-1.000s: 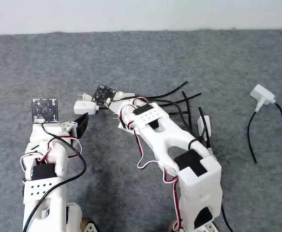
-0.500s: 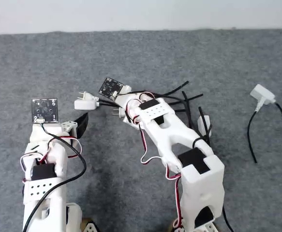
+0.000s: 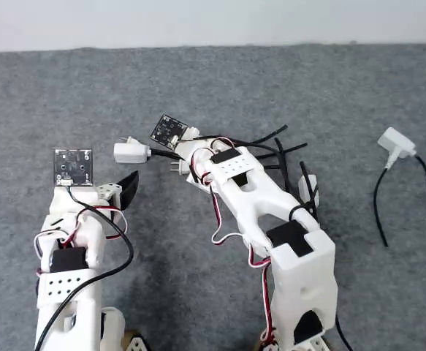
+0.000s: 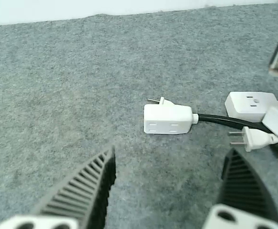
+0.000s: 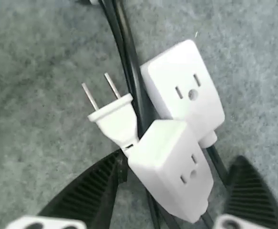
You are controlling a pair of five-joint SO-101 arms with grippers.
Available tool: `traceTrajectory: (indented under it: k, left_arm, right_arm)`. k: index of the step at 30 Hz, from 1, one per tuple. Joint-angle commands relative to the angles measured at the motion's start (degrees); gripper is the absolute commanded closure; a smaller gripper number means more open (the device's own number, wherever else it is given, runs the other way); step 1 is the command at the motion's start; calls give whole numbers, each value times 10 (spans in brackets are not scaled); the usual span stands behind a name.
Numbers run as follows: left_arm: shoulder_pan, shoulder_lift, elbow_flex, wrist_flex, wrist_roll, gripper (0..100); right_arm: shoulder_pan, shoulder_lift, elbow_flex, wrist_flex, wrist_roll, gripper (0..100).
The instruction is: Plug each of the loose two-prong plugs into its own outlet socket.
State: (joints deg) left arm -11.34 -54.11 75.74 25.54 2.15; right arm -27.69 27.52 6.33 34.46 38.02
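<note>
1. Step in hand, as I judge it: getting a grip on the next pair. One plug is already sitting in a socket.
2. Right gripper (image 5: 177, 164) is hanging low over the tangle in the middle of the grey carpet (image 3: 66, 88). Its jaws are standing wide and gripping nothing. A cube socket (image 5: 169, 174) is lying between the fingers, and I cannot tell whether either finger is touching it.
3. Two-prong plug (image 5: 111, 118) is lying just beside that cube, with its bare prongs pointing away from the gripper. A second socket (image 5: 182, 90) is lying on the other side of the black cords (image 5: 124, 52).
4. Left gripper (image 4: 172, 153) is also gaping wide and empty. It is facing a corded socket block (image 4: 168, 119) and standing apart from it.
5. Far plug (image 3: 395, 142) is lying joined to a socket at the table's right, well apart from both arms.
6. Next move calls for closing on one body squarely, not the cord. The plug is crowding the cube, so the fingers are risking catching both. The prongs and slots will then need lining up, with the other arm steadying the socket.
</note>
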Motion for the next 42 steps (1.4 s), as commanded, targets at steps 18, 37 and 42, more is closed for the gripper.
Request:
traceTrajectory:
  k: [18,37,42]
  left_arm:
    - [4,-15,-15,-19,1,650]
    - [4,-15,-14,-19,1,650]
    - [4,-15,-14,-20,1,650]
  right_arm:
    - [-22,0,-57,71,59,924]
    - [-29,7,-65,75,61,868]
    - [-31,7,-67,101,60,987]
